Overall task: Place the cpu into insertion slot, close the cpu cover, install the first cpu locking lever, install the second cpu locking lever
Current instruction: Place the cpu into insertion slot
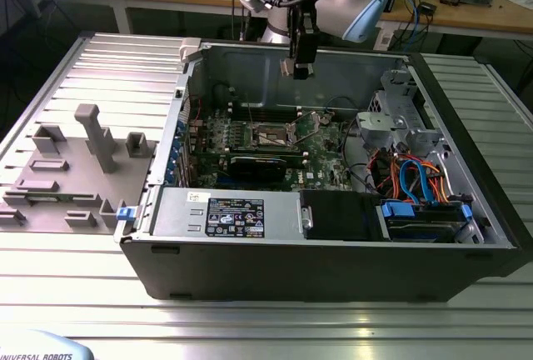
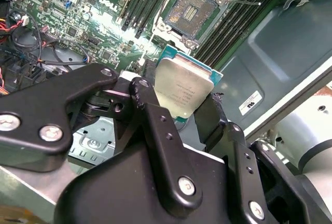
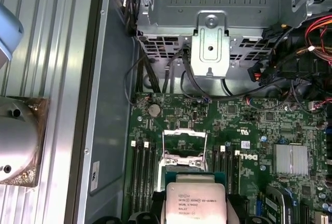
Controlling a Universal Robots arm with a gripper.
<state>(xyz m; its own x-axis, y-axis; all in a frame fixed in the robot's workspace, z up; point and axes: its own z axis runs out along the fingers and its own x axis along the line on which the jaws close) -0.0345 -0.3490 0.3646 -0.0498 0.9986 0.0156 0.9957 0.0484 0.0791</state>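
Jaws: clamped on the cpu (image 2: 182, 86), the two black metal fingers (image 2: 150, 107) pinching opposite edges. In the exterior view they hang above the open case.

Cpu: a small flat square chip with a matte silver-grey metal lid, rounded corners and a thin teal-green rim. It is held in the air over the board, apart from the socket and not seated. In the first wrist view (image 3: 195, 203) it sits near the socket's edge.

Insertion slot (image 2: 191, 11): a dark square socket with a fine-grained gold-brown contact field and a silvery stamped-metal rim. It is uncovered, with nothing in it. In the first wrist view (image 3: 185, 149) bright metal rails frame it. A thin wire rod (image 2: 244, 2) juts from one corner of the rim.

Around it: a glossy green circuit board (image 3: 249, 146) and long black memory slots (image 3: 142, 172) flanking the socket on both sides. Well off to one side is a ribbed pale aluminium heat sink (image 3: 291, 159).

Outward: a grey sheet-steel computer case (image 1: 250, 68) lies open on a slatted aluminium table (image 1: 275, 327). A grey moulded fixture plate with upright blocks (image 1: 75, 168) lies at the exterior view's left.
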